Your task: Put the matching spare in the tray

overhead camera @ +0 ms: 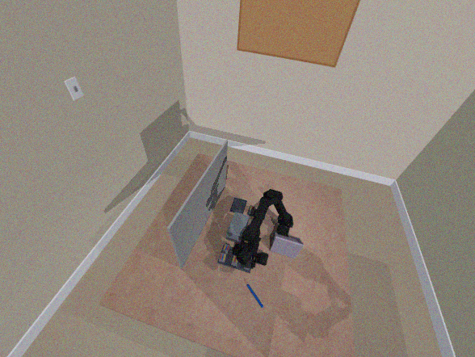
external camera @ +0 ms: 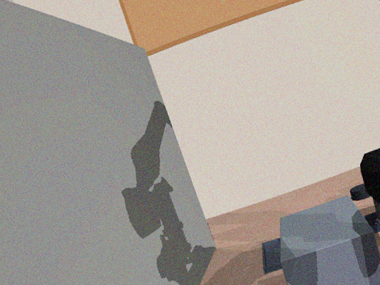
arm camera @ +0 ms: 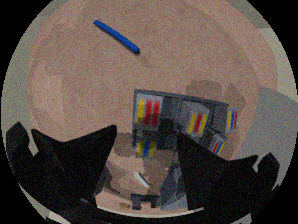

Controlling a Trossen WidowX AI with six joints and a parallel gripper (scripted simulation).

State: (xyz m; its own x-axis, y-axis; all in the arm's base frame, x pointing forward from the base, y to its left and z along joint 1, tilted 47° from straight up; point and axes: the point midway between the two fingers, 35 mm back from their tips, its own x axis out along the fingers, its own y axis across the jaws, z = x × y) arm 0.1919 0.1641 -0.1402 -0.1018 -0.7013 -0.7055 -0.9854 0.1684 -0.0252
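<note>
One tall grey panel [overhead camera: 194, 214]: stood beside everything.
Grey mounted box [external camera: 328, 249]: sat in front of it.
Dark rack of colour-striped spares [arm camera: 182, 125]: all seated, none lifted I think.
Black gripper [arm camera: 143, 163]: hovered above rack, fingers partly apart, empty.
Dark tray [overhead camera: 238, 205]: looked unfilled.

No text is legible; the spares [arm camera: 174, 125] show only coloured stripes.
</note>
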